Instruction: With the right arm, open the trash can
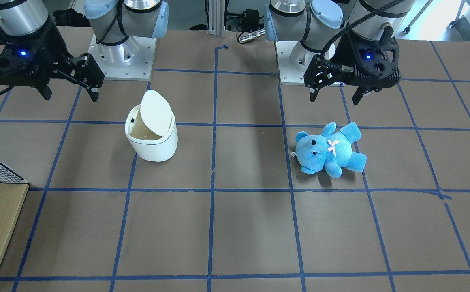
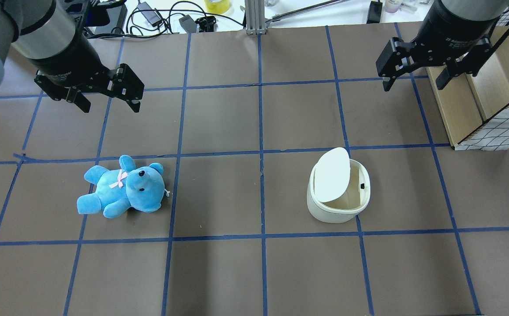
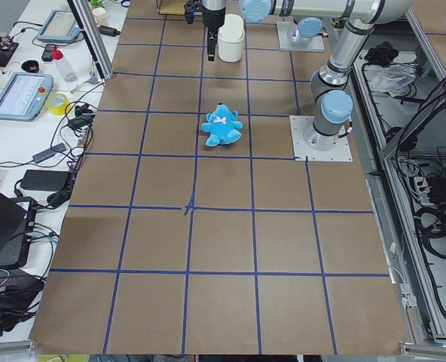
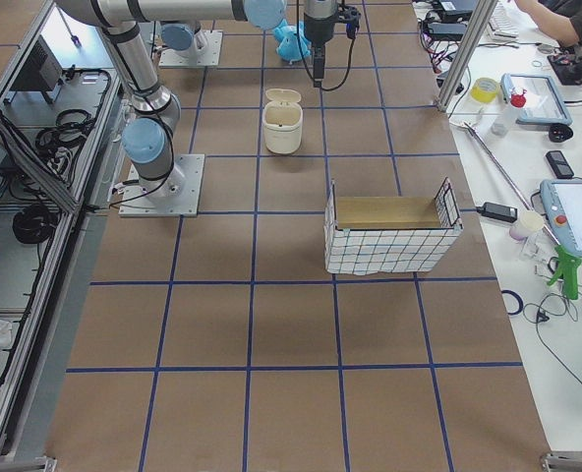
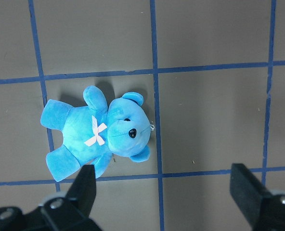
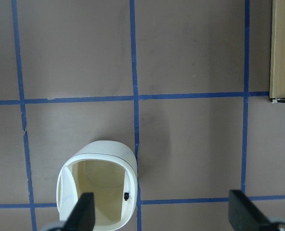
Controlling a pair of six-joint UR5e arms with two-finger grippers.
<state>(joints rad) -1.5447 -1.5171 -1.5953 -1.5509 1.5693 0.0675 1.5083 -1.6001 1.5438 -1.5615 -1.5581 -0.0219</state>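
The white trash can [image 1: 152, 142] stands on the brown table with its flat lid [image 1: 156, 112] tilted up, so the cream inside shows. It also shows in the overhead view [image 2: 337, 203] and the right wrist view [image 6: 97, 185]. My right gripper [image 1: 71, 96] is open and empty. It hangs above the table, on the robot's side of the can in the front-facing view, apart from the can [image 2: 413, 84]. Its open fingers [image 6: 83, 211] point down to one side of the can. My left gripper [image 2: 110, 107] is open and empty above the blue plush bear [image 2: 123, 189].
The bear [image 1: 329, 149] lies on its back on the robot's left half of the table, also seen in the left wrist view [image 5: 100, 134]. A wooden box with wire-mesh sides [image 2: 478, 87] stands at the table's right end, close to my right gripper. Blue tape lines grid the table.
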